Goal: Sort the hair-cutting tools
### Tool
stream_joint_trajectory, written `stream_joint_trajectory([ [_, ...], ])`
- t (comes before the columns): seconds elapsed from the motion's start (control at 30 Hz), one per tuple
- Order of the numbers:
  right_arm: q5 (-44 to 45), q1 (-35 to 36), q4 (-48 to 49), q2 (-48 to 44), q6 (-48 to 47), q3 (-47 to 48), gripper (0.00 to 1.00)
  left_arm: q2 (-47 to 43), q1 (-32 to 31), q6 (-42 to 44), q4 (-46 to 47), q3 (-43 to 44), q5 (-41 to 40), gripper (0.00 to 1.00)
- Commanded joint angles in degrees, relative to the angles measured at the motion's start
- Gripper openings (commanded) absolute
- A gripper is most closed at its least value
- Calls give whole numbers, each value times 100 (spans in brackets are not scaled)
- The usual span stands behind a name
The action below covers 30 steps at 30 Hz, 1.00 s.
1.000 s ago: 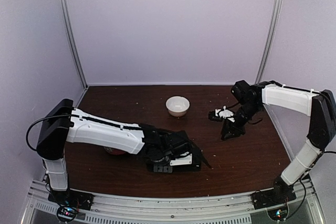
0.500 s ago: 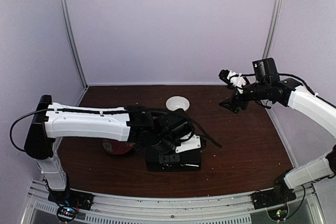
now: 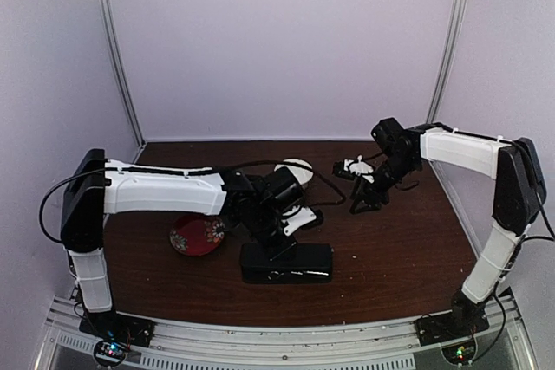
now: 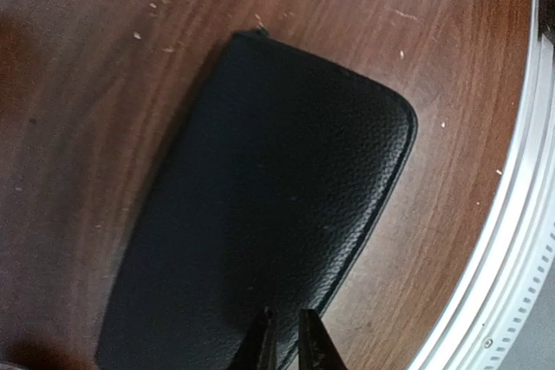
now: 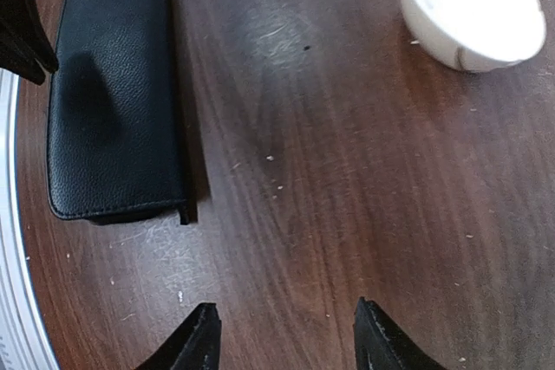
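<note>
On my far left the left arm [image 3: 165, 192] reaches from its base toward the middle of the brown wooden table [image 3: 399, 249]. Just in front of its forearm lies the red patterned plate [image 3: 198, 234], flat on the wood and close to the left end of the black case.

Next along, the left gripper [image 4: 288, 344] hangs tip-down over the black case [image 4: 260, 197]. On its wrist feed I see the two fingertips drawn almost together with only a thin slit between them, and I make out nothing in that slit. They sit over the case's long edge, near its middle; I cannot tell whether they touch the leather.

The case [image 3: 286, 262] lies flat and closed in the middle of the table, near the front rail, its long side running left to right.

Behind the left wrist stands the white bowl [image 3: 299, 168], partly hidden from above; on the right wrist feed it [image 5: 473, 6] shows at the top right, upright and well apart from the case [image 5: 113, 93].

The scissors and the black stick tool I cannot find in any feed, so I cannot say where they are.

Further right, the right gripper [image 5: 290, 344] has its jaws spread wide with nothing between them, only bare wood below. From above it [image 3: 362, 201] points down, to the right of the bowl.
</note>
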Motion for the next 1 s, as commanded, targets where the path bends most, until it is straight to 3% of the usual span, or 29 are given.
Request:
stream_joint_trajectory([
  [0.0, 163, 317, -833, 426, -316, 140, 51, 417, -45, -340, 75, -86, 520, 13],
  [0.2, 938, 757, -553, 789, -641, -128, 50, 506, -33, -361, 215, -540, 597, 13],
  [0.53, 683, 1020, -943, 1398, -1123, 376, 51, 369, 16, -284, 770, -1487, 287, 11],
  [0.97, 891, 1344, -1247, 1867, -1026, 819, 46, 343, 16, -191, 854, -1562, 139, 12],
])
